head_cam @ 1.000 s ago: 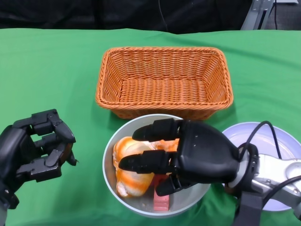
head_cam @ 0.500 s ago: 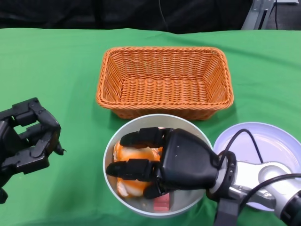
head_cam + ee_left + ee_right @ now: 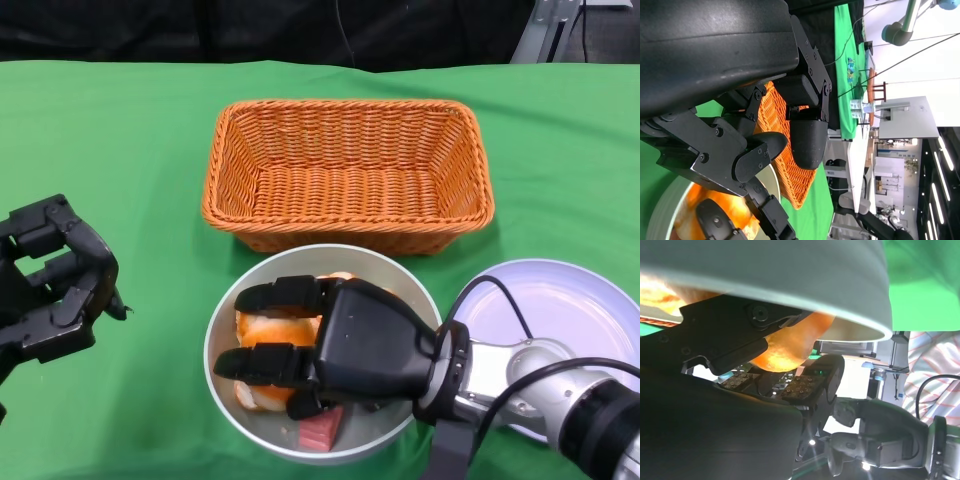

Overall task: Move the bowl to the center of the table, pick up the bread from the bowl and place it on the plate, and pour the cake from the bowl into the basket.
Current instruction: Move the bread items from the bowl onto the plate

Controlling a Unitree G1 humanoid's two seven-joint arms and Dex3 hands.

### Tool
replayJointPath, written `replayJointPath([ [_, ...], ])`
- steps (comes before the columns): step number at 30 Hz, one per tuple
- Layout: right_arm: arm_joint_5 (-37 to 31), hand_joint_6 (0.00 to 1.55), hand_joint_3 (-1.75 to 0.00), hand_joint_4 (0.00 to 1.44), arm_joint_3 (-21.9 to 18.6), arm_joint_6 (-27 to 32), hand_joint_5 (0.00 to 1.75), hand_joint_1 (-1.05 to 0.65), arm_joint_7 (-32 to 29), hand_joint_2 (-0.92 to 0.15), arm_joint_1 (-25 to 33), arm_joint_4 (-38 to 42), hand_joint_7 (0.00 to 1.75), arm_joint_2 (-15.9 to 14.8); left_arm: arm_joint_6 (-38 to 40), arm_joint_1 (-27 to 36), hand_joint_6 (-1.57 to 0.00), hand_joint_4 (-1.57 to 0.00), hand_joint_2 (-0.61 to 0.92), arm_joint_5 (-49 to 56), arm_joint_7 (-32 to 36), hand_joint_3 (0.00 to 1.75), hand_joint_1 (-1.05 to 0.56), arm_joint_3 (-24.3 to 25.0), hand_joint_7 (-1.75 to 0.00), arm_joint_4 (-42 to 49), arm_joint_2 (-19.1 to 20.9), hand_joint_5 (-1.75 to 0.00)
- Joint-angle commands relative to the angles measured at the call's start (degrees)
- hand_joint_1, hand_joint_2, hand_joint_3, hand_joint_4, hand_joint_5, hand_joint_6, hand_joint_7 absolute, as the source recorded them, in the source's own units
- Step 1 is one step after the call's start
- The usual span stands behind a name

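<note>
The grey bowl (image 3: 222,318) stands just in front of the wicker basket (image 3: 350,170). An orange-brown bread (image 3: 262,327) lies in the bowl's left half, and a pink cake slice (image 3: 320,430) lies at its near side. My right hand (image 3: 345,345) reaches into the bowl, with fingers across the top of the bread and the thumb beneath. In the right wrist view the bread (image 3: 790,347) sits between the fingers under the bowl's rim (image 3: 860,300). My left hand (image 3: 50,290) hovers left of the bowl, fingers curled in and holding nothing.
A pale purple plate (image 3: 570,305) lies right of the bowl, partly under my right forearm. The basket holds nothing. Green cloth covers the table, and its far edge meets a dark backdrop.
My right hand has moved left and down into the bowl and stayed open over the bread. The bowl has shifted slightly left. My left hand has drawn back to the left.
</note>
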Motion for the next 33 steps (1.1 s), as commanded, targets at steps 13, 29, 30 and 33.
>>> replayJointPath([
  [13,1.5,1.13,0.00,0.71,4.7,1.0,1.14,-0.36,-4.4,-0.86,-2.3,6.1,0.06,0.5,0.2,0.6,-0.84,-0.78,0.50,0.2,0.8,1.18,-0.03,0.3,-1.39,-0.5,0.5,-1.69],
  [29,5.7,0.79,-0.01,0.62,0.4,-6.5,1.44,-0.31,-15.2,-0.84,-5.5,3.0,0.87,-0.1,-1.1,0.6,-0.85,-0.82,0.55,1.3,1.4,1.08,-0.05,0.1,-1.33,0.5,-0.6,-1.59],
  [30,6.5,0.79,-0.01,0.64,-0.4,-7.5,1.38,-0.31,-14.8,-0.83,-5.5,2.0,0.86,-0.4,-1.0,0.7,-0.85,-0.82,0.56,1.3,1.6,1.07,-0.05,0.2,-1.32,0.5,-0.7,-1.57],
  [33,8.7,0.84,0.00,0.71,-2.3,-9.5,1.22,-0.31,-13.9,-0.83,-5.3,-0.2,0.74,-0.9,-0.8,0.7,-0.86,-0.84,0.58,1.1,1.4,1.03,-0.05,0.3,-1.29,0.6,-0.7,-1.53],
])
